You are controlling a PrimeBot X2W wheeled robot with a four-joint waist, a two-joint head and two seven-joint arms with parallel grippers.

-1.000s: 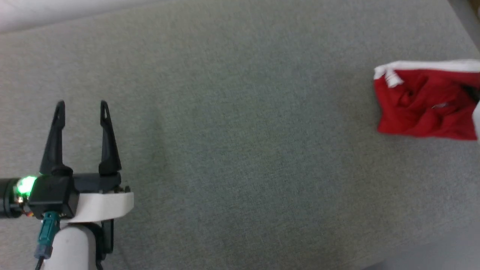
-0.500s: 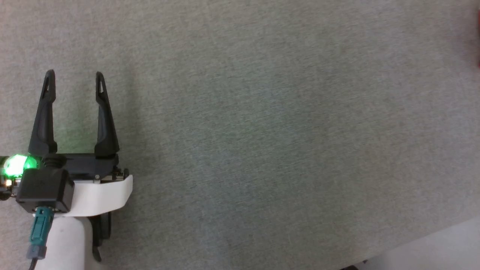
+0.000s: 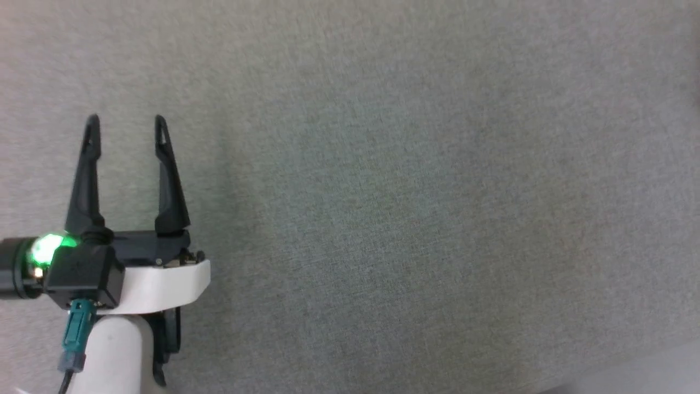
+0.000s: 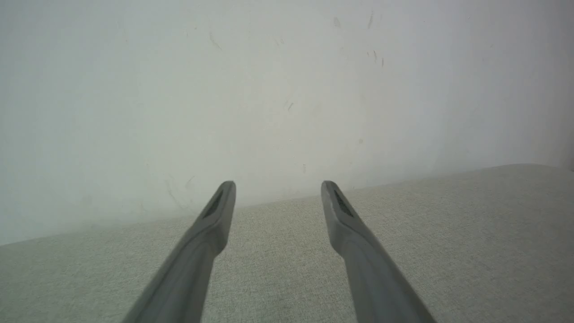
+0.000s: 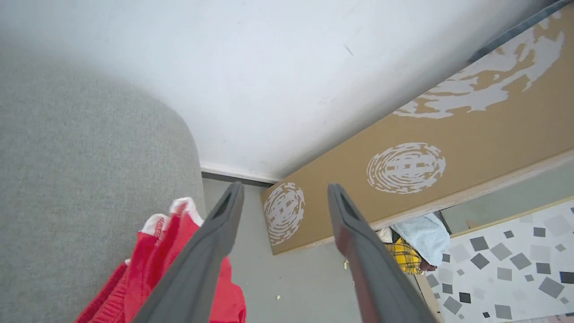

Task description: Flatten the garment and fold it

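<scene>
Camera swung since earlier; left tool [image 3: 126, 119] above grey surface [image 3: 383, 191], fingers [image 3: 87, 175] spread; right tool [image 5: 284, 186] spread too (garment [image 5: 152, 251] beside finger [image 5: 197, 264]).

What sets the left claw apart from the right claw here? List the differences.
1. The left claw hangs over the grey woven fabric surface, facing a pale wall; the right claw points past that surface's rounded edge toward grey floor.
2. The crumpled red garment with white bands sits beside the right claw, not the left claw.
Shared: both claws have two long dark fingers, spread open, gripping nothing.
</scene>
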